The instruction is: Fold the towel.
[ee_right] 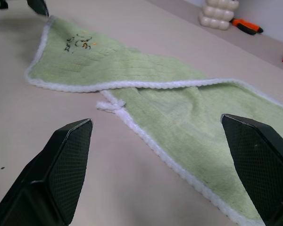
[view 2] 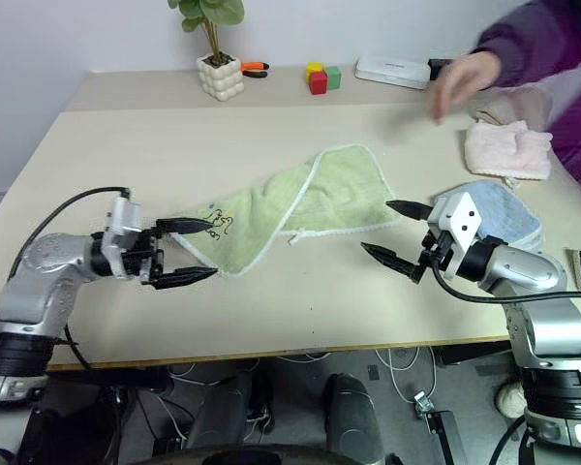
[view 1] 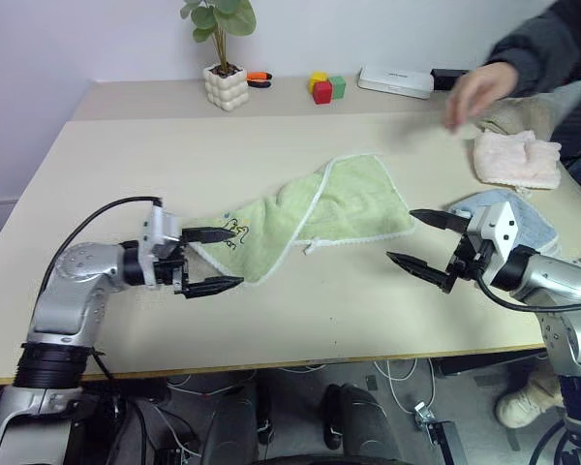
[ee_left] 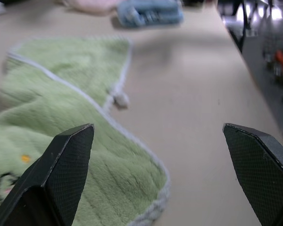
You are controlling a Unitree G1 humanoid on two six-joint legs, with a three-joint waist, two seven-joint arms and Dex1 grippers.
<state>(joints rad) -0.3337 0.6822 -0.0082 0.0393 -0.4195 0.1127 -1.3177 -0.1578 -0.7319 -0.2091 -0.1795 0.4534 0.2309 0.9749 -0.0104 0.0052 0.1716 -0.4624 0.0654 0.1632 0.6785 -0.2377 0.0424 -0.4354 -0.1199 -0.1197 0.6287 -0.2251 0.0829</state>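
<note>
blurred by motion above the table's far right: a person's hand (view 1: 479,90), sleeve cut off by the picture's edge. partly hidden behind the right gripper (view 1: 421,240): the blue cloth (view 1: 528,221). dark mark (view 1: 234,232) on the towel (view 1: 310,218), too small to read, and half cut off at the corner in the left wrist view. out of focus in that view: pink cloth (ee_left: 92,4) and blue cloth, cropped at the top. small white thing (view 1: 315,247) at the towel's near hem, tag or loop, hard to tell.
</note>
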